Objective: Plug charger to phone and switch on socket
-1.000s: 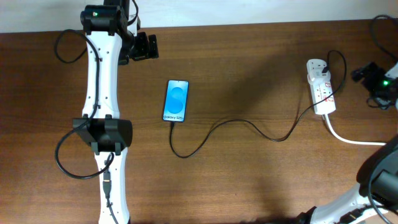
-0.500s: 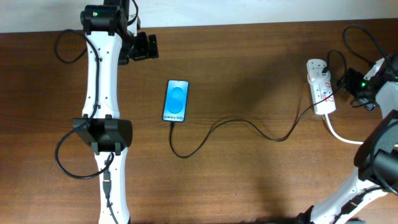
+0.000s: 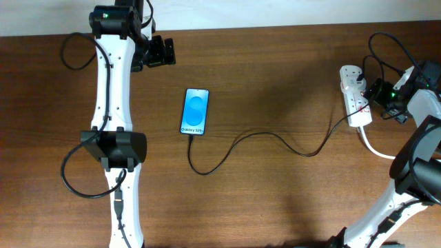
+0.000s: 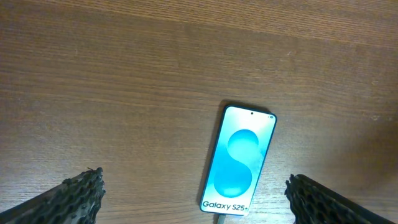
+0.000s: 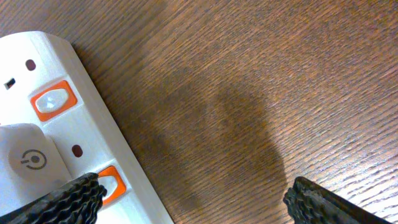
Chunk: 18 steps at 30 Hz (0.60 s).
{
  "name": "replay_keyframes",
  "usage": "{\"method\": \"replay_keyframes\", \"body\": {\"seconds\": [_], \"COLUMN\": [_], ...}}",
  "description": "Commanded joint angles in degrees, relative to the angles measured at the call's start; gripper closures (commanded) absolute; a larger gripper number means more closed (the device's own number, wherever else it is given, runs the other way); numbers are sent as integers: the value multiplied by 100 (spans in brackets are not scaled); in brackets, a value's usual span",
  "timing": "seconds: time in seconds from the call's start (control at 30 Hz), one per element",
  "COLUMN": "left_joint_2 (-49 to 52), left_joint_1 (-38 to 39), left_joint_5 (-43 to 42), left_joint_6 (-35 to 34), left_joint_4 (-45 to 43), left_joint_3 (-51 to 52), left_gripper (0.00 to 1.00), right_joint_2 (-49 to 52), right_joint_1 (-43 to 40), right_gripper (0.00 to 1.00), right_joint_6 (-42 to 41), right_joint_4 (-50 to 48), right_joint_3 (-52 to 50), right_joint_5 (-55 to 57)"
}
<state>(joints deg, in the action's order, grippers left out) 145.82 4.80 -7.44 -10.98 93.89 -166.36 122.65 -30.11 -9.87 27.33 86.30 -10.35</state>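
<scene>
The phone (image 3: pixel 195 111) lies face up on the table, its blue screen lit; it also shows in the left wrist view (image 4: pixel 239 159). The thin black charger cable (image 3: pixel 275 138) runs from the phone's lower end (image 4: pixel 220 218) across the table to the white socket strip (image 3: pixel 355 96) at the right. My right gripper (image 3: pixel 377 91) is open right beside the strip; in the right wrist view one finger (image 5: pixel 62 202) overlaps an orange-red switch (image 5: pixel 112 183) on the strip (image 5: pixel 37 124). My left gripper (image 3: pixel 162 52) is open, above and left of the phone.
A thick white cable (image 3: pixel 386 153) leaves the strip toward the right edge. A white plug head (image 5: pixel 25 158) sits in the strip beside a second switch (image 5: pixel 53 99). The robots' black wires loop near both arms.
My right gripper has moved left from the table's right edge to the side of the socket strip. The left arm, phone and charger cable have not moved.
</scene>
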Motion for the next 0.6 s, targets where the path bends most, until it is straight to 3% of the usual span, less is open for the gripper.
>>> {"method": "replay_keyframes", "body": {"seconds": [0.0, 0.57], "left_joint_2": [-105, -105], "left_joint_1": [-9, 2], "left_joint_5": [42, 42], "left_joint_6": [-31, -31], "left_joint_4": [9, 7], "left_joint_3": [-59, -59], "left_gripper": [1, 1], "right_joint_2": [63, 63], "right_joint_1": [48, 166], "right_gripper": [2, 2], "right_joint_6": [61, 61], "right_joint_4": [-15, 2], "right_joint_3": [50, -155], "right_joint_5": [46, 11]}}
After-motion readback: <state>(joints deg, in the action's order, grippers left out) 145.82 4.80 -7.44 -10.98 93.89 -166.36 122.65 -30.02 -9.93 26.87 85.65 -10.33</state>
